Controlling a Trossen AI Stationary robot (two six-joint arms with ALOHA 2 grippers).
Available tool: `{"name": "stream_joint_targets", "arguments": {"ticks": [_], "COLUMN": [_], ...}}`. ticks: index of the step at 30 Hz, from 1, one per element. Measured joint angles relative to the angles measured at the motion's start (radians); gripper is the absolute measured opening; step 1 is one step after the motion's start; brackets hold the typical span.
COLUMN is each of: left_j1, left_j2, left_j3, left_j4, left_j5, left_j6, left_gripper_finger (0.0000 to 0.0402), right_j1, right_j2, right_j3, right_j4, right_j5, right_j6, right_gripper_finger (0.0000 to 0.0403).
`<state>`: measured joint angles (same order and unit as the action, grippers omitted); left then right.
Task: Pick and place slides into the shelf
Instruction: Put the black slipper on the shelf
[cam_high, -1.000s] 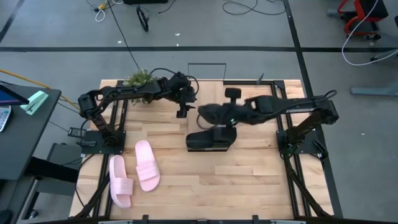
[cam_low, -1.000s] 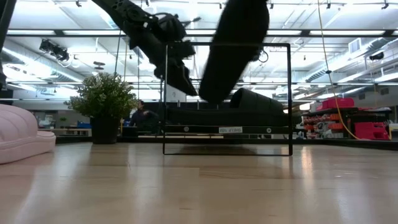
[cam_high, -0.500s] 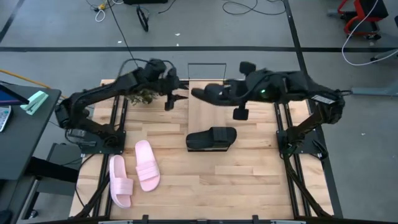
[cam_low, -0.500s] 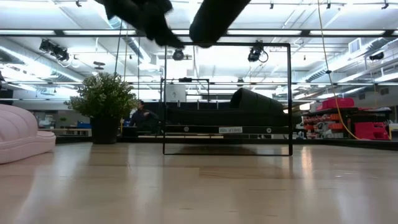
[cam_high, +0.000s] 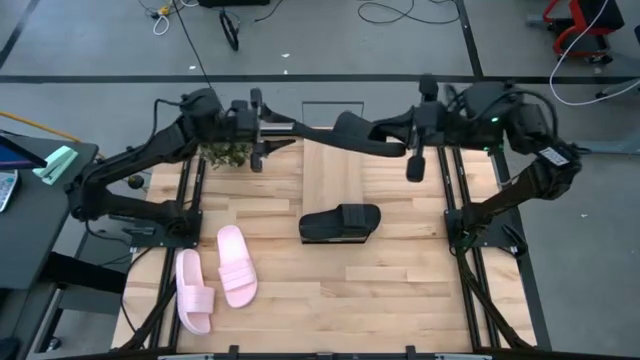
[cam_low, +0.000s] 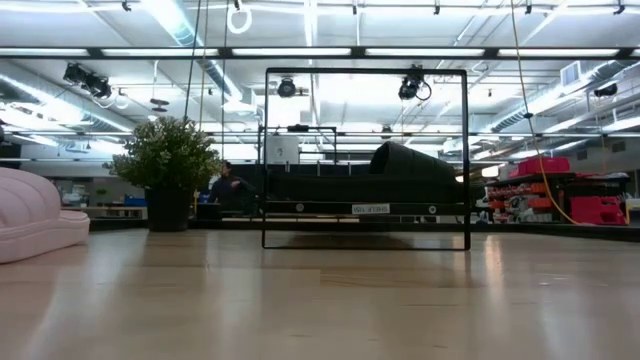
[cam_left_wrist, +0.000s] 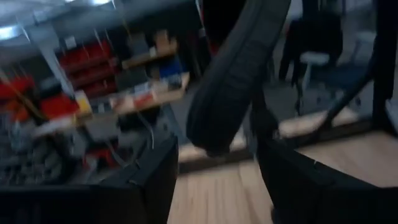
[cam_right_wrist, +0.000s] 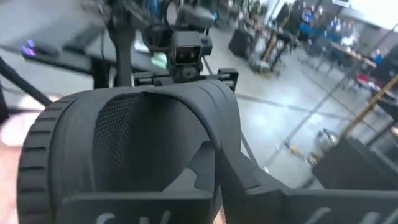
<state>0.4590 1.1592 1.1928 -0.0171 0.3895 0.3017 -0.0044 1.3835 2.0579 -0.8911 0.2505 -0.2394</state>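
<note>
My right hand is raised over the far edge of the worktop, clamped on one black slide, which I hold in the air with its heel end reaching toward my other arm. In my right wrist view the slide's wide strap arches just in front of the camera, filling most of the sight. My left hand is raised too, over the far left part of the worktop beside the small plant, its fingers spread apart and gripping nothing; its tips point at the heel of the held slide and are close to it, though I cannot tell whether they touch. In my left wrist view the ribbed sole of that slide hangs between my two dark fingers. The second black slide lies flat on the shelf. The two pale pink slides lie side by side near the left edge, toward the near corner. The shelf's thin black wire frame stands upright at the far edge.
</note>
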Motion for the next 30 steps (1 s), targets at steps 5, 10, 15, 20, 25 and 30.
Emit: {"name": "stream_joint_targets", "arguments": {"ticks": [5,10,15,20,25,30], "left_j1": [-0.049,-0.097,-0.122,-0.125,-0.104,-0.089], "left_j2": [-0.009,-0.01,-0.005,-0.001,-0.001,-0.001], "left_j3": [0.0,0.0,0.0,0.0,0.0,0.0], "left_j4": [0.141,0.236,0.233,0.232,0.225,0.184], "left_j5": [0.001,0.01,0.007,-0.026,-0.046,-0.046], "left_j6": [-0.037,-0.1,-0.109,-0.102,-0.083,-0.061], "left_gripper_finger": [0.0242,0.0244,0.0226,0.0222,0.0234,0.0244], "right_j1": [0.0,0.0,0.0,0.001,0.001,0.001], "right_j2": [-0.008,-0.007,-0.007,-0.007,-0.006,-0.006], "right_j3": [0.0,0.0,0.0,0.0,0.0,0.0], "right_j4": [0.044,0.044,0.076,0.096,0.111,0.131], "right_j5": [-0.048,-0.052,-0.077,-0.119,-0.128,-0.163], "right_j6": [0.0,0.0,0.0,0.001,0.003,0.009], "right_gripper_finger": [0.0007,0.0007,0.0007,0.0007,0.0007,0.0007]}}
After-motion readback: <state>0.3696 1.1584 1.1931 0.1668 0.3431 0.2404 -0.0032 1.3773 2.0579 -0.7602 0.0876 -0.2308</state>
